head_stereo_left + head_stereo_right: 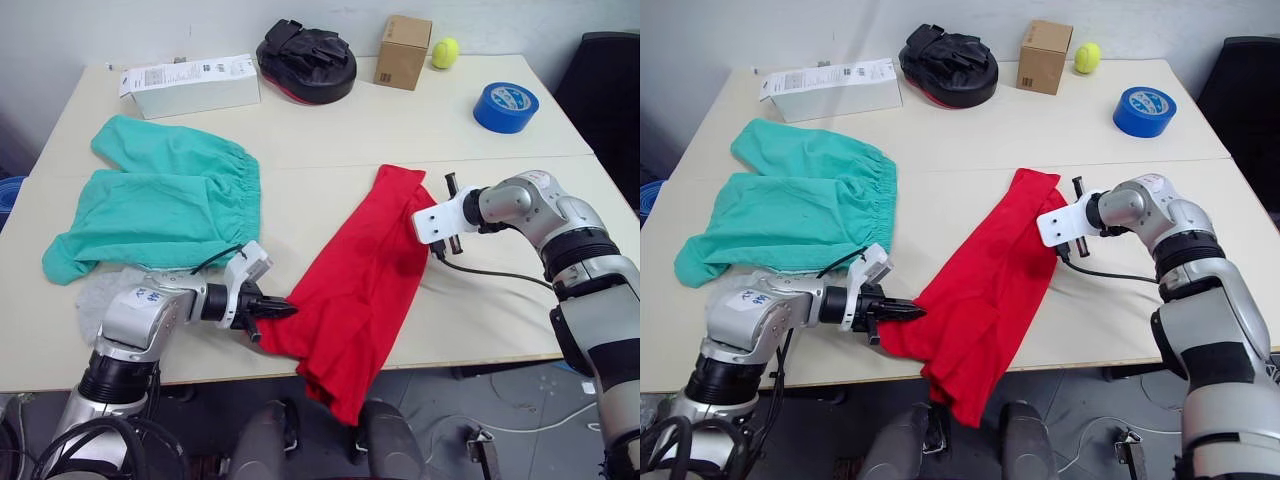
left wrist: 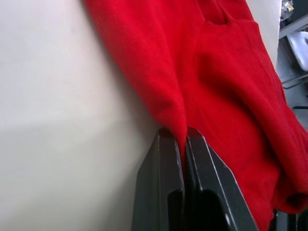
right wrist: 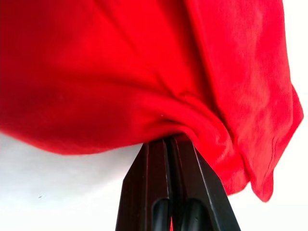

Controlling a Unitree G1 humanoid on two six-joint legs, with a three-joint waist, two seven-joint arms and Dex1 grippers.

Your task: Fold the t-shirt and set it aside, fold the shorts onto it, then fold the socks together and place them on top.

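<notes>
Pinching the t-shirt (image 1: 355, 290) at opposite edges, the left claw (image 1: 283, 309) and right claw (image 3: 168, 140) hold it over the surface (image 1: 330, 140), near the shorts (image 1: 165, 200).

surface: pale beige table (image 1: 330, 140), a seam running across it just beyond both grippers
between the grippers: red t-shirt (image 1: 360, 280), a long bunched strip, its near end hanging off the table edge
beyond the left gripper (image 1: 285, 309): teal shorts (image 1: 165, 200), spread flat
beside the left arm: grey socks (image 1: 100, 292), partly under the shorts
far beyond the grippers: white box (image 1: 190, 85), black padded mitt (image 1: 307, 60), cardboard box (image 1: 404, 51), tennis ball (image 1: 446, 52)
beyond the right gripper (image 1: 424, 222): blue tape roll (image 1: 505, 107)
</notes>
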